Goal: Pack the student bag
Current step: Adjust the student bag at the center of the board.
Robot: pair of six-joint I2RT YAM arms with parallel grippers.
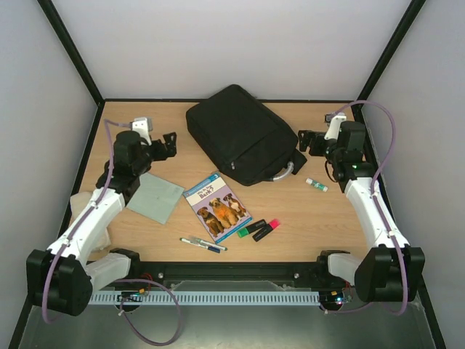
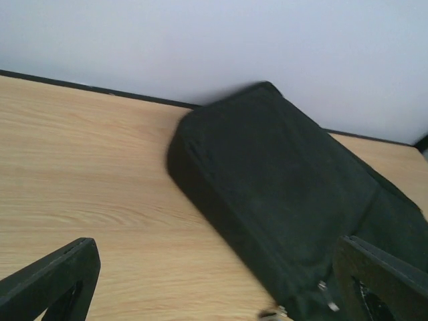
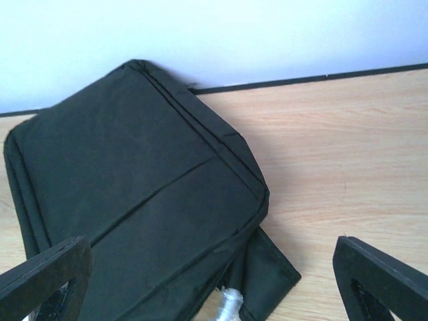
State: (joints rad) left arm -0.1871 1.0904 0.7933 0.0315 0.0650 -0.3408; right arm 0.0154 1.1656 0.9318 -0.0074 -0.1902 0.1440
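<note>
Low in the top view, a pen (image 1: 203, 244), two highlighters (image 1: 259, 229) and a dog book (image 1: 217, 206) lie loose on the bench (image 1: 312, 222). Mid-frame, the left claw (image 1: 170, 145) and right claw (image 1: 305, 141) both gape, holding nothing. Between them, upper centre, the student bag (image 1: 243, 133) lies flat, its inside hidden.

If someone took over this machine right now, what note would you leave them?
Left gripper: open, empty, left of the bag.
Right gripper: open, empty, by the bag's handle end.
The bag lies flat at the far middle of the table and looks closed.
Book, green highlighter, pink highlighter, pen, glue stick and grey-green sheet lie loose outside it.
Done: nothing packed, as far as shows.
Left: open the bag, load the items.
</note>
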